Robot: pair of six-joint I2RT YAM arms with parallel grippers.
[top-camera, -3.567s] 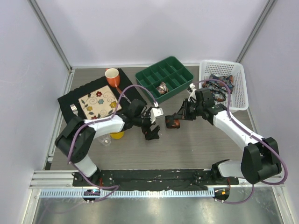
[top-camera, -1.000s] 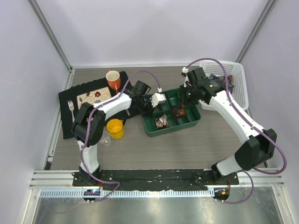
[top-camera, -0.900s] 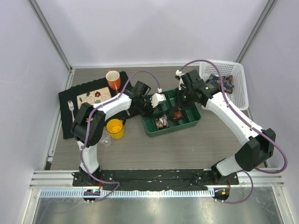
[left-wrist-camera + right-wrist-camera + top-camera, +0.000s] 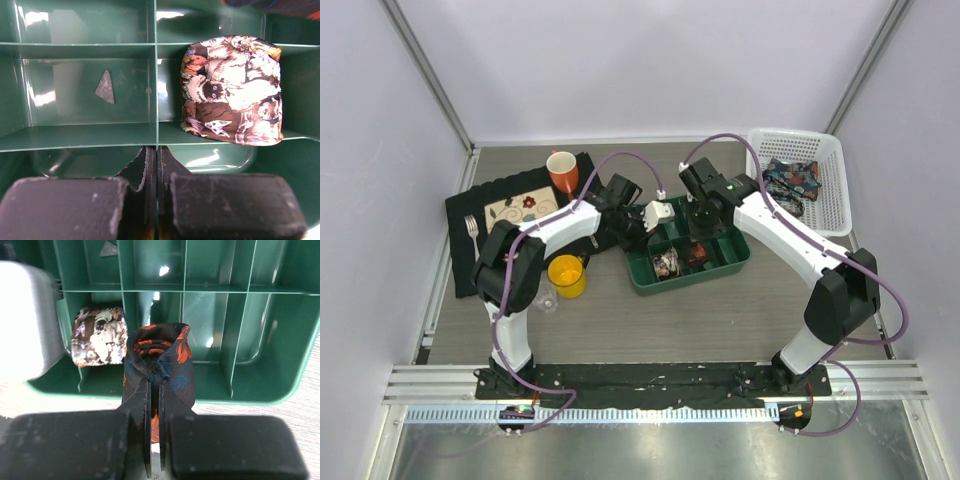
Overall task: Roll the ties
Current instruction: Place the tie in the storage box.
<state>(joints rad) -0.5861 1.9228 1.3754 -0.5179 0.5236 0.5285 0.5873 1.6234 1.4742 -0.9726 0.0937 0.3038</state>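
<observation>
Right gripper (image 4: 155,390) pinches a coiled orange-flowered tie (image 4: 161,357) over the near edge of the green tray (image 4: 240,395), while the left gripper (image 4: 157,165) sits clenched at the tray's side, facing a rolled cat-print tie (image 4: 232,90) in one compartment, and further ties (image 4: 792,178) lie in the white basket (image 4: 825,222) beyond.

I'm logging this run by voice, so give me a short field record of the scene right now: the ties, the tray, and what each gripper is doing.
right gripper: shut on floral tie, a rolled bundle at the compartment beside the cat-print tie
left gripper: shut, at the tray's edge; hold on the rim unclear
green tray: divided, mid-table
cat-print tie: rolled, resting in one compartment
white basket: far right, holds other ties
</observation>
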